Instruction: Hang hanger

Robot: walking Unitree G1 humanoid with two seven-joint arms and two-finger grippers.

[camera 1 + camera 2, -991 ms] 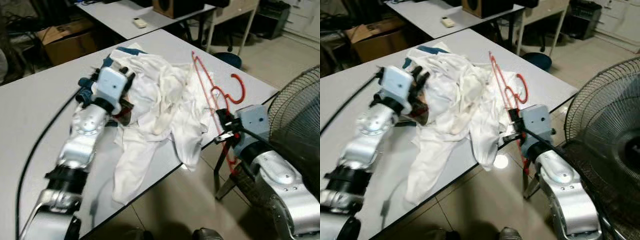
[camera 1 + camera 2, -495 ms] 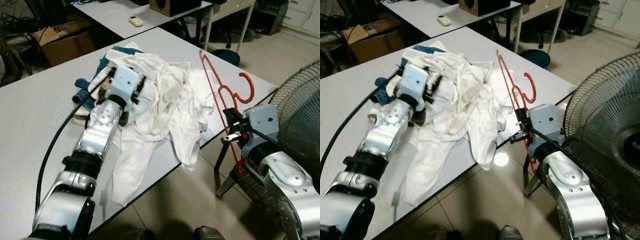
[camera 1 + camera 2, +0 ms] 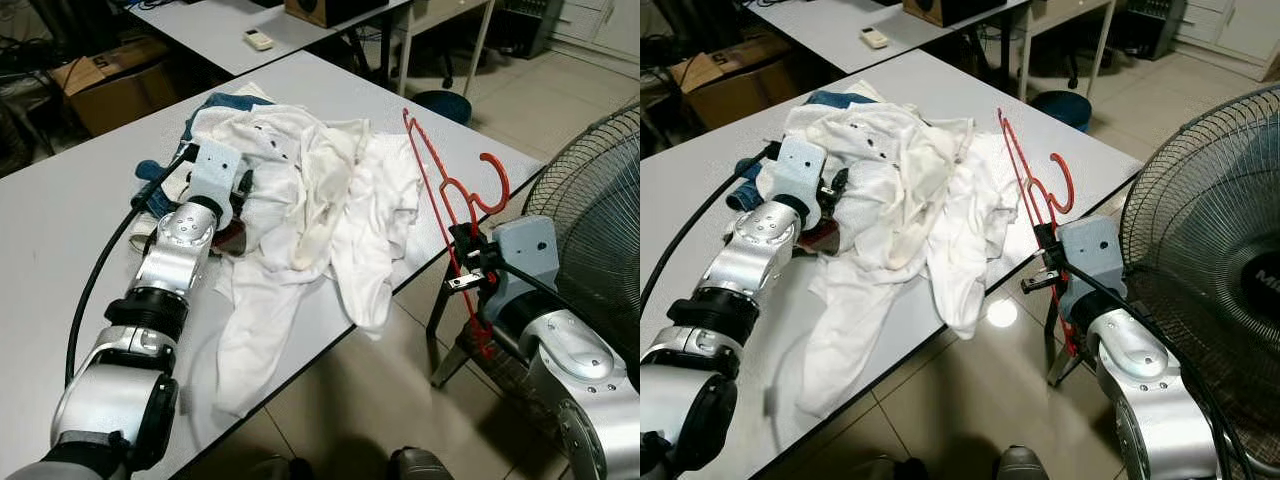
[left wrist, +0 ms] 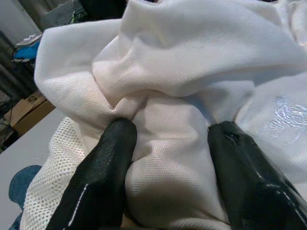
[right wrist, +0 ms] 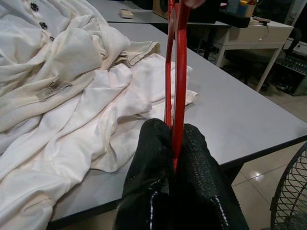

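The right gripper (image 5: 175, 143) has its fingers clamped on the red hanger (image 3: 443, 195) beside the table's (image 3: 60, 200) right edge, the left gripper's (image 4: 168, 158) fingers sit apart on the white shirt (image 3: 310, 190), and hanging is probably not done yet.

A thin red plastic hanger (image 3: 452, 205) stands nearly upright at the surface's (image 3: 60, 210) edge, hook pointing away, beside rumpled white garments (image 3: 320, 190).

My R gripper (image 3: 1048, 262) clamps red hanger (image 3: 1025, 185) upright off table (image 3: 700, 190) edge; L gripper (image 3: 825, 190) sits in white clothes (image 3: 900, 190), fan (image 3: 1210, 250) beside
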